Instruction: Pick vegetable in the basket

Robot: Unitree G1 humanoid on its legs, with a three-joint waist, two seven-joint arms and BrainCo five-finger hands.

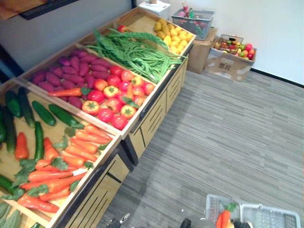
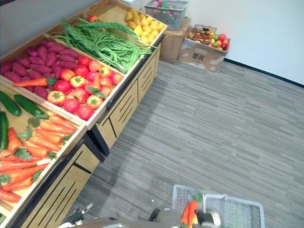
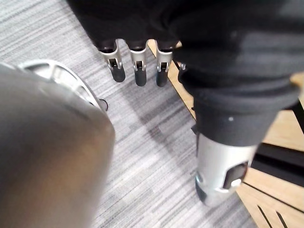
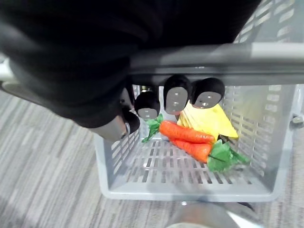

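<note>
Inside grey basket (image 4: 190,192): two carrots (image 4: 187,133), orange with green tops, side by side and touching, flat on slotted bottom. Against them, yellow produce piece (image 4: 209,121). Across basket top, handle (image 4: 247,57), gripped by right robot hand (image 4: 175,97), fingers curled round it. Clear of basket, left robot hand (image 3: 137,66) over grey floor (image 3: 142,142), fingers straight, holding nothing. Well apart from basket, across floor, wooden table (image 1: 97,194) with carrot heap (image 1: 71,152), cucumbers (image 1: 45,114), tomatoes (image 1: 114,97).

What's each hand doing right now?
Left hand: open, fingers straight, holding nothing.
Right hand: shut on the basket handle.
</note>
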